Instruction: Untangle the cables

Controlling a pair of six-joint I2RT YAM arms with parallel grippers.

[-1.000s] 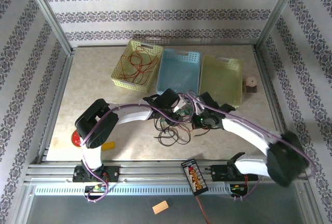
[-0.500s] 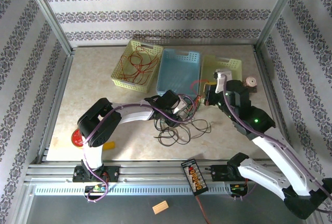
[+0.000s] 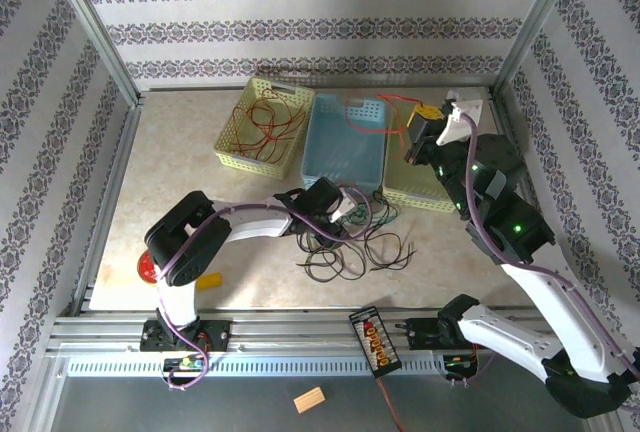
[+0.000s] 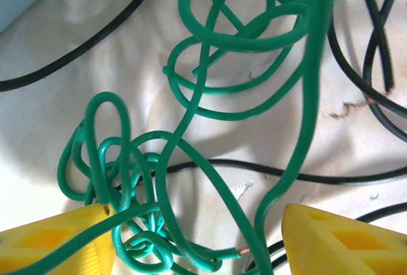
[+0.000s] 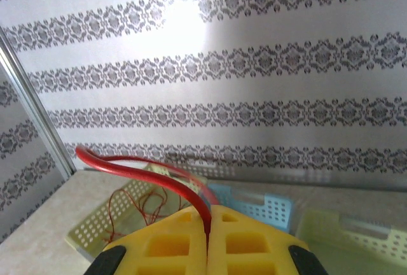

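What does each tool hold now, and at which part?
Right tool: shut on the red cable; mid-strand or end cannot be told. Left tool: open over the green cable, holding nothing.

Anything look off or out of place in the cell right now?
A small tan block lies below the front rail, off the table. Otherwise nothing odd: the green cable under the open left gripper is knotted, as the task expects.
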